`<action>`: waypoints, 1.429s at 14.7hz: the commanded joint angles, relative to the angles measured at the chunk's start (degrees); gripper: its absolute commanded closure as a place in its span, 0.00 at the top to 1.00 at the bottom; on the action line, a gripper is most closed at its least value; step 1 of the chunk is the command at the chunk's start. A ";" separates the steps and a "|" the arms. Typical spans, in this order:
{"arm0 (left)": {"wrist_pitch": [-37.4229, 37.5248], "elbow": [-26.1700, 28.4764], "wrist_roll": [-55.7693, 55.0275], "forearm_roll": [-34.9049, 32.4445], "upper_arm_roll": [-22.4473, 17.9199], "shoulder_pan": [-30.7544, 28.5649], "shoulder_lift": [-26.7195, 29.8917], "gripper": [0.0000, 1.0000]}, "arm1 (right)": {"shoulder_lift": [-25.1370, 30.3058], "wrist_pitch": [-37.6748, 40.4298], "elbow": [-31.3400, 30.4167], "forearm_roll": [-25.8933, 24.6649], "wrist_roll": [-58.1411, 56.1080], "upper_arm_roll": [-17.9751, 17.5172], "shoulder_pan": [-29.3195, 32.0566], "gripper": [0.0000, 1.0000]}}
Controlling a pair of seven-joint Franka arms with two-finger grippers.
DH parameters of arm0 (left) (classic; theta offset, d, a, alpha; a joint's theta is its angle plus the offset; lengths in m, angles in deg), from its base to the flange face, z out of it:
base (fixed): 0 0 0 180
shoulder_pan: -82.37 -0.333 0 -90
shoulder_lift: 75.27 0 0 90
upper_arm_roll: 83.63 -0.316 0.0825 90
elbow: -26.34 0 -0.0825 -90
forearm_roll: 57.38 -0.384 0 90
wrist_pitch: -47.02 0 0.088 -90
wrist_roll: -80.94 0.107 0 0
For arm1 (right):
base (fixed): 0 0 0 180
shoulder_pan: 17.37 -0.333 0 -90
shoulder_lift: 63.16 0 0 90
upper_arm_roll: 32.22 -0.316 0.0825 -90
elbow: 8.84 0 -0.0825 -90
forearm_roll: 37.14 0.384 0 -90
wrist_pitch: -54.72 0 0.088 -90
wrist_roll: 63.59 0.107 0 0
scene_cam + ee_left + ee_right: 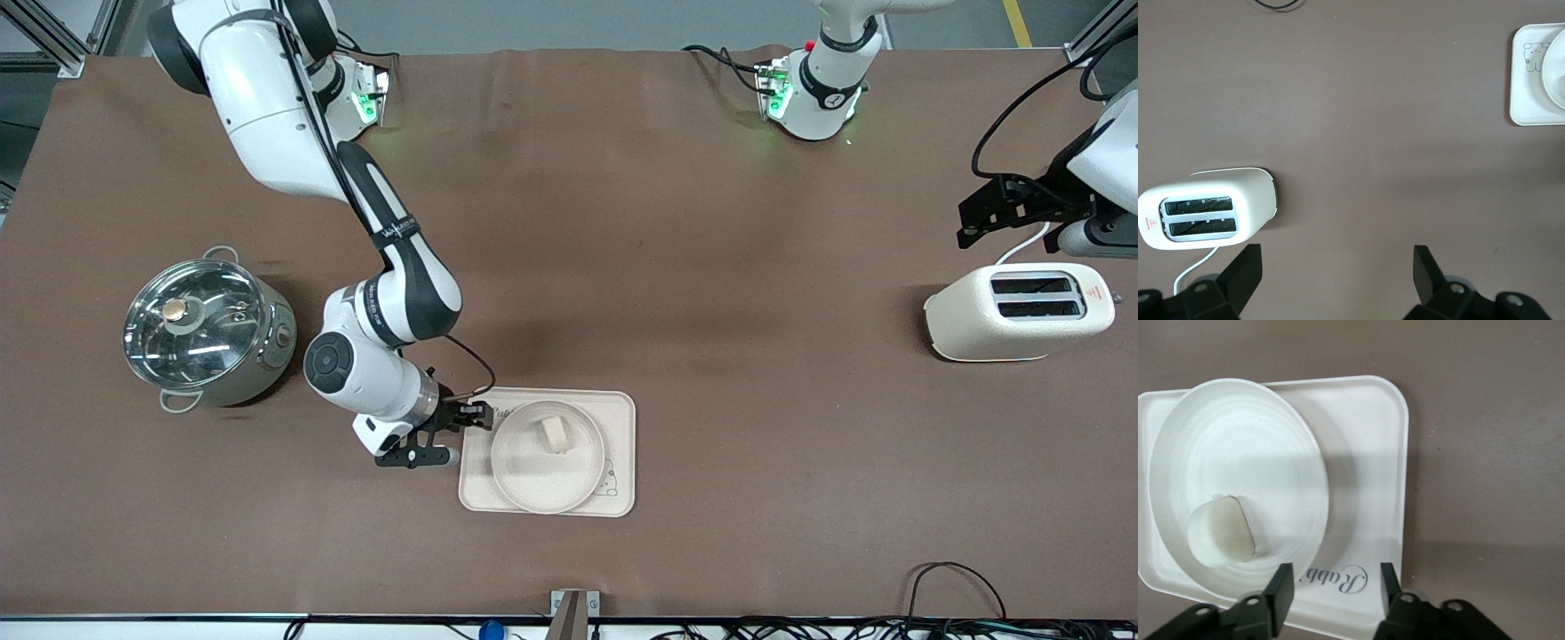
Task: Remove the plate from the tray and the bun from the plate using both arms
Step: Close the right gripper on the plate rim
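— So, from the front, what's on the worktop (676, 267)?

— It's covered by a brown mat, faintly creased. The tray (622, 444) lies toward the front camera, the plate (533, 480) sits on it, and the bun (556, 434) rests on the plate. A steel pot (206, 333) with a glass lid stands toward the right arm's end, a cream toaster (1018, 311) toward the left arm's end. Cables run along the front edge, and grey floor shows past the bases.

— And the hands?

— The right hand (455, 436) is over the tray's edge on the pot's side, empty, fingers well parted. The left hand (987, 218) waits above the mat beside the toaster.

— The left wrist view?

— The left hand (1335, 267) is spread wide with nothing between its fingers. Below are the toaster (1208, 213) and plain brown mat, with a corner of the tray (1528, 100) and its rabbit drawing.

— The right wrist view?

— The right hand (1337, 583) hangs parted over the tray (1365, 453) rim, by the printed lettering. The bun (1219, 532) sits off-centre on the plate (1258, 447).
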 commanded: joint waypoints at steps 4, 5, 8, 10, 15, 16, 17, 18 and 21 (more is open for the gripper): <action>0.05 -0.63 -0.23 0.19 -0.01 -0.16 -0.12 1.00 | -7.03 0.44 8.80 6.92 -0.14 -4.02 3.27 0.50; 0.05 -0.63 -0.23 0.19 -0.01 -0.07 -0.12 1.00 | -8.08 0.44 9.86 7.73 -0.06 -3.93 3.35 0.48; 0.05 -0.63 0.03 0.19 -0.01 -0.16 -0.12 1.00 | -9.76 -0.96 11.10 8.00 0.38 -4.11 3.27 0.42; 0.05 -0.63 0.03 0.19 -0.01 -0.16 -0.12 1.00 | -10.11 -1.32 11.19 8.00 0.30 -4.02 3.27 0.41; 0.05 -0.63 0.39 0.19 -0.01 -0.16 -0.12 1.00 | -10.64 -1.41 11.45 8.00 0.38 -4.02 3.27 0.27; 0.05 -0.63 0.39 0.19 -0.01 -0.25 -0.12 1.00 | -10.73 -1.41 11.45 8.00 0.38 -4.02 3.27 0.27; 0.05 -0.63 0.47 0.19 -0.01 -0.25 -0.12 1.00 | -10.90 -1.41 11.45 8.00 0.38 -4.02 3.27 0.25; 0.05 -0.63 0.47 0.19 -0.01 -0.25 -0.12 1.00 | -10.99 -1.41 11.45 8.00 0.38 -4.02 3.27 0.24; 0.05 -0.63 0.04 0.19 -0.01 0.10 -0.12 1.00 | -11.08 -1.41 11.45 8.00 0.38 -4.02 3.09 0.20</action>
